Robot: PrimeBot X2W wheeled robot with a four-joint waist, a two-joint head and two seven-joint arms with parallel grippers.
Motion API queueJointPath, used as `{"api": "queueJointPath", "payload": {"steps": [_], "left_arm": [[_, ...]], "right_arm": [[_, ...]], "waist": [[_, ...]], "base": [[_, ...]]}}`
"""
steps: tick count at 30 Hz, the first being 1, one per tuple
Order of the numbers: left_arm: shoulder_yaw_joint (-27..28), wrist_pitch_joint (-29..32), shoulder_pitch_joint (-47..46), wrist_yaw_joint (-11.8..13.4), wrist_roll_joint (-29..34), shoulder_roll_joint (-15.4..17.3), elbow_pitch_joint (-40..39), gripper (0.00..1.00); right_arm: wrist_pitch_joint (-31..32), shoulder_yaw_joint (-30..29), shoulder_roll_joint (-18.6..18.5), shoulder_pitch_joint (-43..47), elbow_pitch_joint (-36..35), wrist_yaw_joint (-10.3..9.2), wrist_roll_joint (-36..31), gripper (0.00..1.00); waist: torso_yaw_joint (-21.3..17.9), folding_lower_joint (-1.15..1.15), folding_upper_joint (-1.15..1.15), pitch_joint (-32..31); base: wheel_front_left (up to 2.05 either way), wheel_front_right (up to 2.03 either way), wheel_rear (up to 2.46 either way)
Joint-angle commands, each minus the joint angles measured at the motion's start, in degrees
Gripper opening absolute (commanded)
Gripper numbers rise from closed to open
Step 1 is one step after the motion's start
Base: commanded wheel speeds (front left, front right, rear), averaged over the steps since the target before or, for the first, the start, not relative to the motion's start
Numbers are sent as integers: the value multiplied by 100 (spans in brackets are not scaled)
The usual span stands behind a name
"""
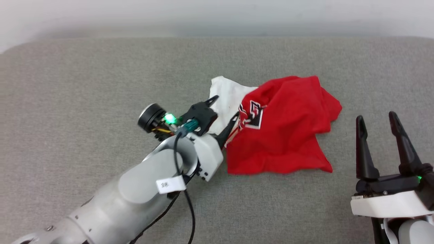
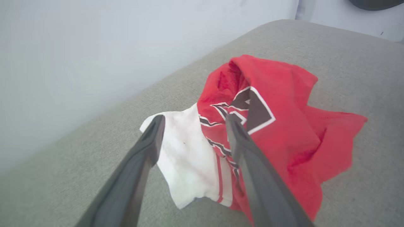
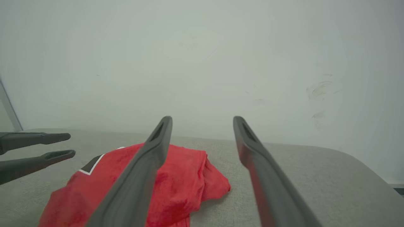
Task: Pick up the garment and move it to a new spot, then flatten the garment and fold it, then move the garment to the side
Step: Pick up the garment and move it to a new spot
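Loosely crumpled, the garment [image 1: 284, 135] is seen at the tips of the spread left gripper [image 1: 224, 108], well apart from the spread right gripper [image 1: 376, 117].

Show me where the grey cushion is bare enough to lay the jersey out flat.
Widest bare patch: the cushion left of the jersey, between the left arm and the back wall. A narrower strip lies in front, between that arm and the right gripper. Crowded: the jersey, with the open left gripper at it.

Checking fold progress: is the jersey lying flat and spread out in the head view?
No, the garment lies bunched in a crumpled heap on the grey surface, lettering partly folded under.
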Motion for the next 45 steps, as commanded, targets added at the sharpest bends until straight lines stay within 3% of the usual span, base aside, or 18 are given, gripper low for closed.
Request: {"api": "queueJointPath", "payload": {"steps": [1, 7, 8, 10, 11, 15, 19, 27, 37, 38, 45], "left_arm": [[38, -62, 101, 65, 51, 49, -20, 100], [657, -393, 769, 877, 107, 370, -559, 100], [1021, -409, 1007, 1171, 257, 481, -921, 100], [1428, -413, 1406, 1450, 475, 608, -1311, 100], [1428, -413, 1406, 1450, 475, 608, -1311, 100], [2284, -410, 2209, 1854, 929, 784, -2004, 100], [3043, -410, 3070, 2053, 1350, 798, -2480, 100], [4214, -410, 4410, 1898, 2104, 355, -2992, 100], [5125, -406, 5134, 1271, 2835, -365, -2988, 100], [5315, -406, 5235, 1098, 3018, -522, -2979, 100], [5652, -406, 5387, 679, 3346, -740, -2944, 100]], "right_arm": [[-14, -3, 13, 59, 16, -6, -41, 100], [-14, -29, 13, 284, 85, -6, -57, 100], [-14, -37, 14, 363, 98, -6, -66, 100], [-14, -29, 12, 432, 115, -6, -75, 100], [-14, -29, 12, 432, 115, -6, -75, 100], [-14, -1, 12, 522, 158, -6, -81, 100], [-14, -4, 13, 578, 211, -6, -63, 100], [-14, -64, 13, 704, 346, -5, 58, 100], [-14, -62, 12, 852, 531, -6, 124, 100], [-14, -52, 12, 891, 598, -6, 133, 100], [-14, -41, 12, 949, 745, -5, 150, 100]], "waist": [[72, 0, 0, -123], [186, 0, 0, -460], [229, 0, 0, -551], [256, 0, 0, -621], [256, 0, 0, -621], [270, 0, 0, -732], [265, 0, 0, -820], [249, 0, 0, -943], [248, 0, 0, -1024], [238, 0, 0, -1035], [238, 0, 0, -1063]], "base": [[0, 0, 0], [0, 0, 0], [0, 0, 0], [0, 0, 0], [0, 0, 0], [0, 0, 0], [0, 0, 0], [0, 0, 0], [0, 0, 0], [0, 0, 0], [0, 0, 0]]}}
